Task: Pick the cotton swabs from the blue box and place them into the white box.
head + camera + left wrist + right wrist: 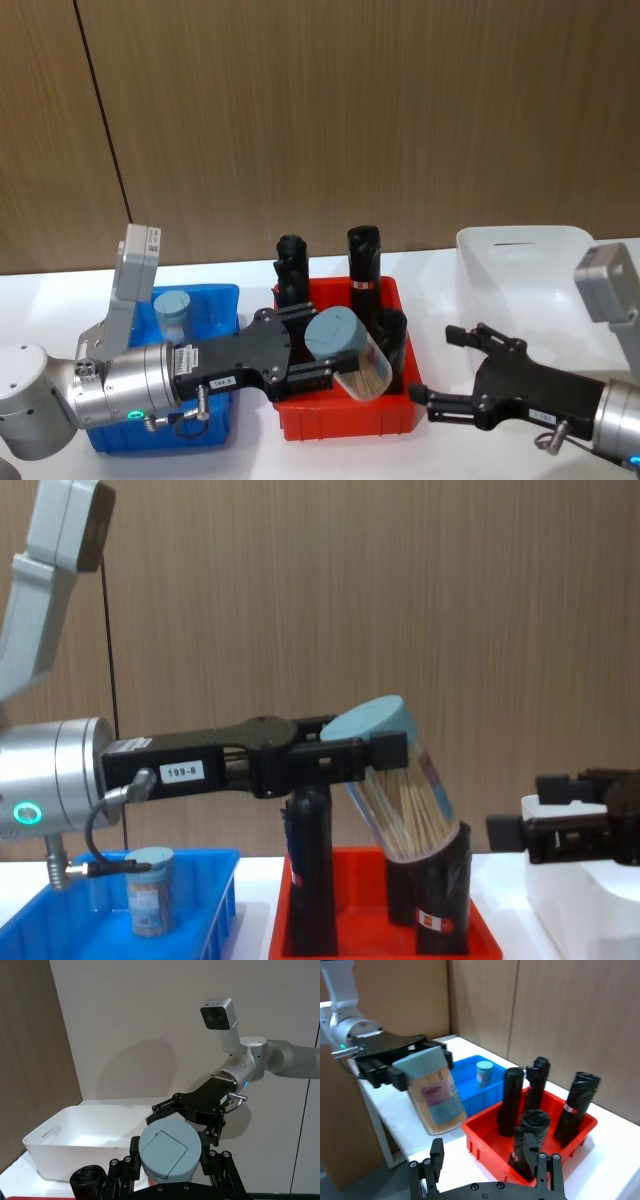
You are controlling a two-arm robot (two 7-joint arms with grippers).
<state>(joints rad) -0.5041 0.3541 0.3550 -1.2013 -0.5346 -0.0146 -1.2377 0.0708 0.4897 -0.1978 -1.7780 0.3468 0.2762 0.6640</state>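
Risks dropping the tub of cotton swabs [408, 795] into the red tray [345, 422]: carries it tilted, lid end higher, up over the tray and just above the black rolls [365, 255], gripped only near the lid, so may let the smooth plastic slide out or swing down under its own weight. Could also knock a roll over with the tub's lower end if brought down or swept sideways too soon. Calls for care in any hand-over too: could clash with the right gripper [463, 370], which hangs between the tray and the white box [520, 240] and points toward the tub, and would lose the tub onto the desk [430, 275] if let go before a second hold is firm. Pinches the tub with the left gripper [420, 1064], jaws pressed onto its sides just below the lid, touching nothing else. Shows the right gripper spread wide, with nothing between its jaws. Leaves one more tub [172, 310] standing upright in the blue box [215, 420], well apart from the white box.
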